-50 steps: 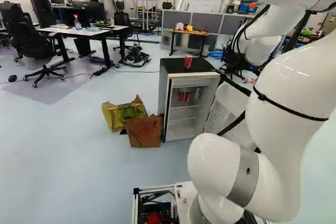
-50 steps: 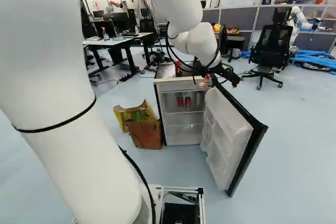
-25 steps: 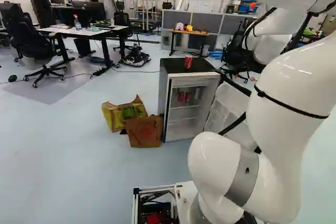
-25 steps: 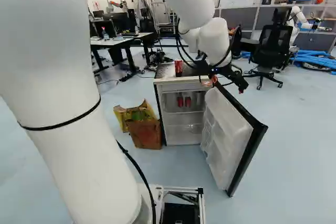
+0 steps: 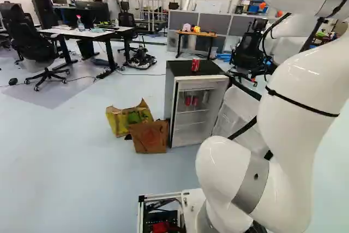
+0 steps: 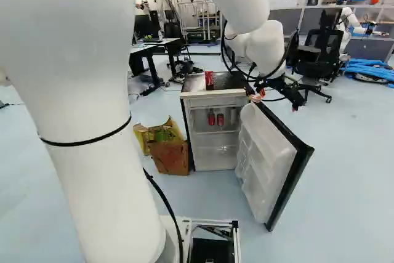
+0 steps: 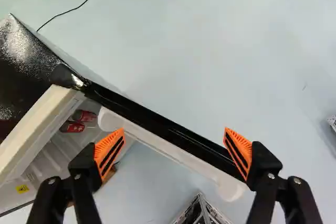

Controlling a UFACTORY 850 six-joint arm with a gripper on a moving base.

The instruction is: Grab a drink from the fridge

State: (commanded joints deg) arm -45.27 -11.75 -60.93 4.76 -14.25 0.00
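Note:
In the right base view my gripper (image 6: 261,95) is above the open fridge door (image 6: 266,158), near its hinged side. The wrist view shows the gripper (image 7: 173,134) open, nothing held, with the door's black top edge (image 7: 163,126) running below and between its fingers. The fridge (image 5: 170,99) stands with its front uncovered. Inside, on an upper shelf, are two red cans (image 6: 211,118) (image 6: 220,119); the wrist view shows these cans (image 7: 72,127) (image 7: 84,116) beyond one finger. Another red can (image 5: 195,65) stands upright on the fridge's black top.
A yellow bag (image 5: 128,118) and a brown cardboard box (image 5: 149,136) lie beside the fridge. Behind the door is a black office chair (image 6: 320,53). Desks (image 5: 82,33) stand farther back, and another robot (image 6: 348,23) is at the far right of the right base view.
My arm has swung to the right in the right base view, carrying the open gripper farther out over the door. The base, fridge, door and cans have stayed put.

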